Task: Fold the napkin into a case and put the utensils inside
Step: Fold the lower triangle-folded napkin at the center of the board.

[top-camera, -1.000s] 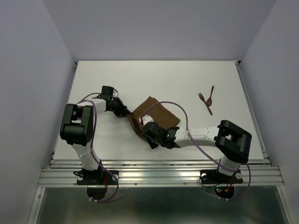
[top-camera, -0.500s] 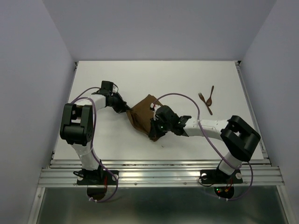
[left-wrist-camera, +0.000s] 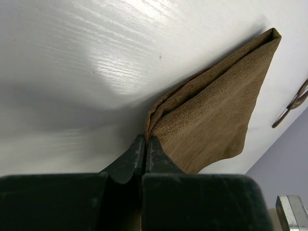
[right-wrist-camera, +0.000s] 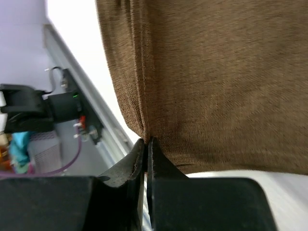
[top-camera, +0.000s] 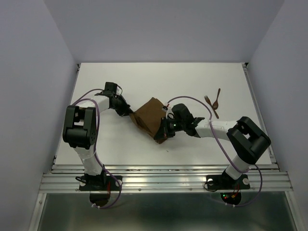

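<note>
On the table [top-camera: 192,82], the napkin [top-camera: 150,115] lies part-folded, the left end effector [top-camera: 130,114] clamped shut on its left corner, the right end effector [top-camera: 161,136] on its near corner. You do best moving both corners level and taut, edges aligned, clear of the utensils [top-camera: 214,103].

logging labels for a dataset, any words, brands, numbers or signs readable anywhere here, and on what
None: no text can be read in any view.
The napkin, the utensils and the table are plain.
The clutter beyond the table edge is too blurred to read.
</note>
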Robot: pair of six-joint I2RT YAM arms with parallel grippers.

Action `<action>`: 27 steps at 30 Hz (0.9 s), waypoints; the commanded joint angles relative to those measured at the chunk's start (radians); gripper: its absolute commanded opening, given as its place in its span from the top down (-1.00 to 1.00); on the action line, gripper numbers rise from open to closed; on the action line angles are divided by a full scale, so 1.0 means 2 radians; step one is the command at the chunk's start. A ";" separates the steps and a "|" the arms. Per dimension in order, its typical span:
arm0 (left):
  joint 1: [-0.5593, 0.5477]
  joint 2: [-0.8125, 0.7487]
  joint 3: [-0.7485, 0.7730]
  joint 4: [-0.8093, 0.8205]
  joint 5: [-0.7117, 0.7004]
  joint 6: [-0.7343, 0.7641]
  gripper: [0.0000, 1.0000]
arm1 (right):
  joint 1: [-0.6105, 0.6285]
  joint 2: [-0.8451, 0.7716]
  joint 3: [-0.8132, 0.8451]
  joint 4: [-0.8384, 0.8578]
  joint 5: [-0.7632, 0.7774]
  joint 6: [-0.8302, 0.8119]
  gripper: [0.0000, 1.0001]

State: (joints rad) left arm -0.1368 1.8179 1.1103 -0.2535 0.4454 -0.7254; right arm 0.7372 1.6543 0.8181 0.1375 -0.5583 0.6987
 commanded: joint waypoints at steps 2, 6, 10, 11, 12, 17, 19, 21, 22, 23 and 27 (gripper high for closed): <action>-0.001 -0.022 0.018 -0.032 -0.038 0.021 1.00 | -0.004 0.008 -0.009 0.075 -0.071 0.043 0.99; -0.001 -0.028 0.021 -0.048 -0.061 0.024 1.00 | -0.010 0.023 -0.023 0.119 -0.102 0.085 0.99; -0.001 -0.028 0.032 -0.070 -0.069 0.025 1.00 | -0.015 0.034 -0.027 0.145 -0.115 0.105 0.99; -0.001 -0.028 0.035 -0.075 -0.069 0.024 1.00 | -0.015 0.036 -0.026 0.144 -0.115 0.101 0.99; -0.001 -0.025 0.038 -0.079 -0.070 0.022 1.00 | -0.015 0.037 -0.026 0.141 -0.106 0.092 0.99; -0.001 -0.013 0.058 -0.113 -0.068 0.012 1.00 | -0.015 0.031 0.022 0.000 -0.012 -0.012 0.50; -0.001 -0.016 0.057 -0.109 -0.068 0.007 1.00 | -0.010 0.023 0.040 -0.039 0.020 -0.042 0.34; -0.001 -0.018 0.055 -0.109 -0.068 0.004 1.00 | -0.004 0.015 0.069 -0.109 0.062 -0.081 0.00; -0.001 -0.018 0.055 -0.109 -0.067 0.003 1.00 | -0.004 0.013 0.079 -0.121 0.073 -0.092 -0.08; -0.001 -0.018 0.055 -0.109 -0.066 0.001 1.00 | 0.003 0.010 0.089 -0.132 0.097 -0.111 -0.18; -0.001 -0.017 0.048 -0.105 -0.063 -0.005 1.00 | 0.025 0.012 0.149 -0.165 0.159 -0.147 -0.56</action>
State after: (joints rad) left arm -0.1379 1.8172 1.1938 -0.4442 0.3241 -0.7185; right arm 0.7403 1.7218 0.9962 -0.0799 -0.4171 0.5449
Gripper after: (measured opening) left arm 0.058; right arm 0.722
